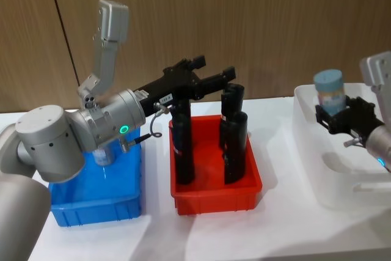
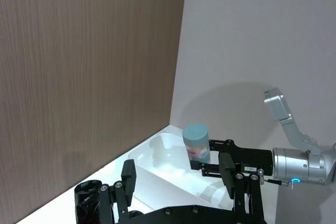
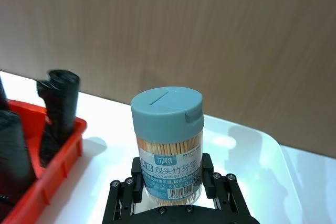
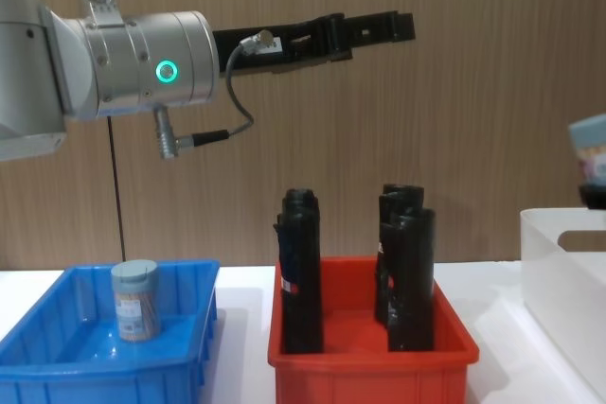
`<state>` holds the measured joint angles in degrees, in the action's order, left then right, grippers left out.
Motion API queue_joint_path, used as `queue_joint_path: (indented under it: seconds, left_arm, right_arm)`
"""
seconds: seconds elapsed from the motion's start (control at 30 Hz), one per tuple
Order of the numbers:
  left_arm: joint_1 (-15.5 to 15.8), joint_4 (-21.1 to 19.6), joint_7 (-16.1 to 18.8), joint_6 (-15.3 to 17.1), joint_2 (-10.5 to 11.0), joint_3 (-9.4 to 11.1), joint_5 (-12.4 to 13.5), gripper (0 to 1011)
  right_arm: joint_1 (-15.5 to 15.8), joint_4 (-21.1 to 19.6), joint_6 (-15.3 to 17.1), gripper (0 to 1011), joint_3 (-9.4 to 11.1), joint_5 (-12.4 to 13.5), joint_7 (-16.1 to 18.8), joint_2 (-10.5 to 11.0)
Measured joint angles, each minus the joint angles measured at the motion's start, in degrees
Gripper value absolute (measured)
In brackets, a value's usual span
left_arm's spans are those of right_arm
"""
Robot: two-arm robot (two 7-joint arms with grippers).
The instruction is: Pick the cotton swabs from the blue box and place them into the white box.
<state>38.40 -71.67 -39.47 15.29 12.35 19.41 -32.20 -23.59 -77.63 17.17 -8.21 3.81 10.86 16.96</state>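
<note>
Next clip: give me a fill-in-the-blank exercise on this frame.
The right claw grips a swab jar ___ the white box.
The blue box holds ___ other jar.
The red bin holds ___ black rolls.
The left claw hangs ___ above the red bin.
Answers: above; one; four; open

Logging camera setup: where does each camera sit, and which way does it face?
Head: high, looking down on blue box, red bin, white box; left gripper open, right gripper shut on swab jar.
Chest: low, level across table; left gripper overhead; second jar in blue box.
Left wrist: faces right gripper; own fingers in front.
Right wrist: past own fingers at the swab jar.
Shared: both wrists see that jar.
</note>
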Motion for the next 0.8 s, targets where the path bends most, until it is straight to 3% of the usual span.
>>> queue_joint_path:
  seconds: [0.13,0.5,0.8]
  left_arm:
    - [0.0,0.0,0.0,0.0,0.0,0.0,0.0,1000]
    - [0.0,0.0,0.0,0.0,0.0,0.0,0.0,1000]
    - [0.0,0.0,0.0,0.0,0.0,0.0,0.0,999]
  right_arm:
    - [-0.2,1.2,0.3,677,0.5,0.2,-0.2,0.3]
    - [-0.3,2.9,0.5,981,1.5,0.9,-0.5,0.9]
    - [-0.1,3.3,0.0,1001,1.9,1.4,-0.5,1.2]
